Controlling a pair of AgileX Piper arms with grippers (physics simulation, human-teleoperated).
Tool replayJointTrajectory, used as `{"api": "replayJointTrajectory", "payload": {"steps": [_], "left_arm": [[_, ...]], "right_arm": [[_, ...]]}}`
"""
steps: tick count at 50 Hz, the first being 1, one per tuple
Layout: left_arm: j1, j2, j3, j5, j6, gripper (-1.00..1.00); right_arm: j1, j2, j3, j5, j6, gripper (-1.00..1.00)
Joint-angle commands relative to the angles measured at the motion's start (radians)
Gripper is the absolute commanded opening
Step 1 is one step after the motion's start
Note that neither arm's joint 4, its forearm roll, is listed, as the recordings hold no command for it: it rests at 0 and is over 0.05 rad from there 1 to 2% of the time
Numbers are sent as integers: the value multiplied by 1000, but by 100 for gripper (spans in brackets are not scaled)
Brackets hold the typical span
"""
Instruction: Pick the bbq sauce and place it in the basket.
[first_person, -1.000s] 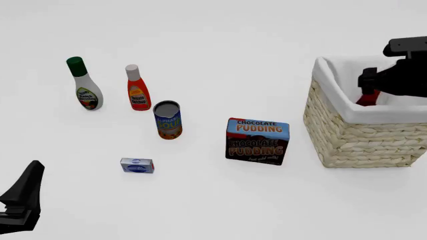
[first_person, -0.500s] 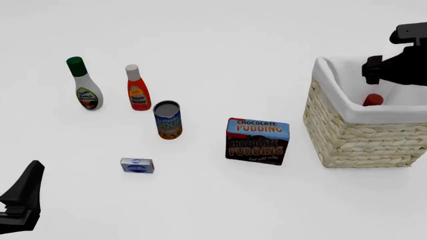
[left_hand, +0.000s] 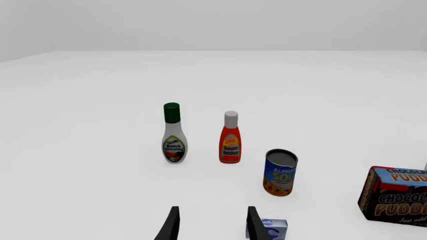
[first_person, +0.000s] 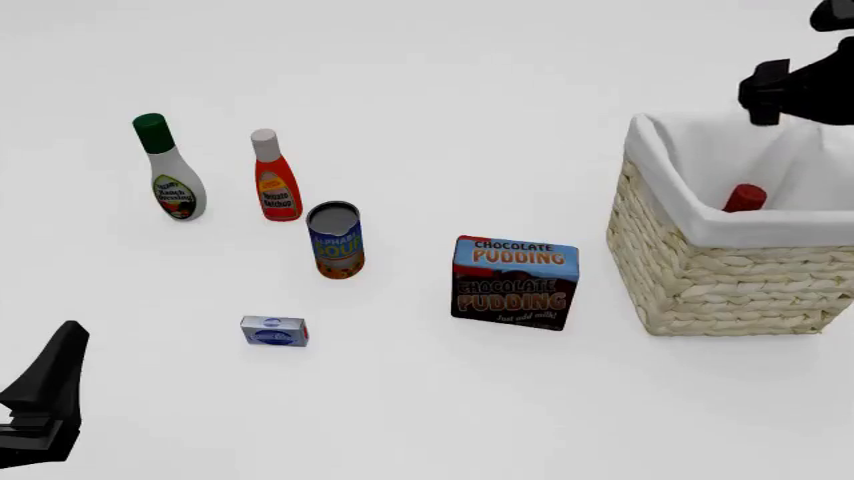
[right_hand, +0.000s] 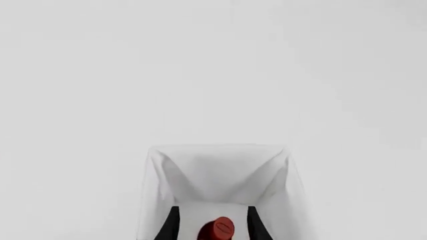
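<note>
The bbq sauce stands inside the basket (first_person: 721, 270); only its red cap (first_person: 745, 197) shows above the white lining. In the right wrist view the cap (right_hand: 218, 230) sits below and between my fingers, inside the basket (right_hand: 217, 147). My right gripper (first_person: 766, 98) is open and empty, above the basket's far side and clear of the bottle; it also shows in the right wrist view (right_hand: 212, 210). My left gripper (first_person: 47, 390) is open and empty at the near left; its fingers show apart in the left wrist view (left_hand: 212, 212).
On the table stand a white bottle with a green cap (first_person: 170, 170), an orange-red bottle with a white cap (first_person: 275, 178), a soup can (first_person: 335, 240), a chocolate pudding box (first_person: 515, 283) and a small blue box (first_person: 274, 331).
My right gripper has let go of the bbq sauce and risen up and to the right, away from the basket. The bottle stays in the basket. The left arm has not moved.
</note>
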Motion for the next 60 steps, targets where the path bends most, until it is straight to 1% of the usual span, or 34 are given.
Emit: {"api": "replayJointTrajectory", "payload": {"steps": [1,8,18,25,33,41,48,52,54,55,60], "left_arm": [[0,0,0,0,0,100],[0,0,0,0,0,100],[0,0,0,0,0,100],[0,0,0,0,0,100],[0,0,0,0,0,100],[0,0,0,0,0,100],[0,0,0,0,0,100],[0,0,0,0,0,100],[0,0,0,0,0,100],[0,0,0,0,0,100],[0,0,0,0,0,100]], "right_arm": [[13,-63,-20,30,-2,100],[25,-100,-49,55,0,100],[43,-145,-85,67,14,100],[59,-191,-82,66,23,100],[77,-239,-101,86,23,100],[90,-273,-114,100,29,100],[95,-284,-123,94,34,100],[94,-284,-128,80,46,100],[96,-288,-126,78,44,100],[89,-302,-135,74,56,100],[78,-330,-158,71,77,100]]}}
